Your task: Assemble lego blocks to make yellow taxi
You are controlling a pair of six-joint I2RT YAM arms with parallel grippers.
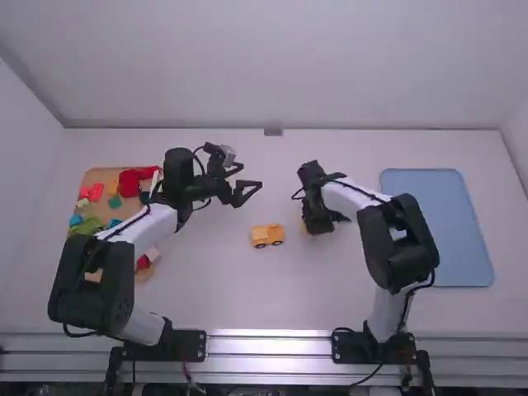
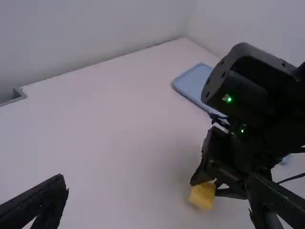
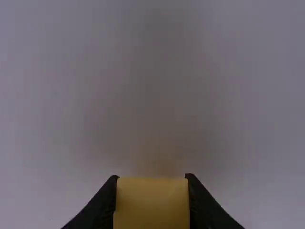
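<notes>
Left arm point(image 1: 92, 276) over tray point(image 1: 102, 174) of blocks point(image 1: 129, 183)

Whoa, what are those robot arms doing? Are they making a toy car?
It looks like it, a yellow taxi! The right gripper has a yellow block squeezed between its jaws. The left gripper is empty, with its jaws wide open. A little yellow car with dark wheels sits on the table between the arms, and more colourful blocks are in the tray over by the left arm.
</notes>
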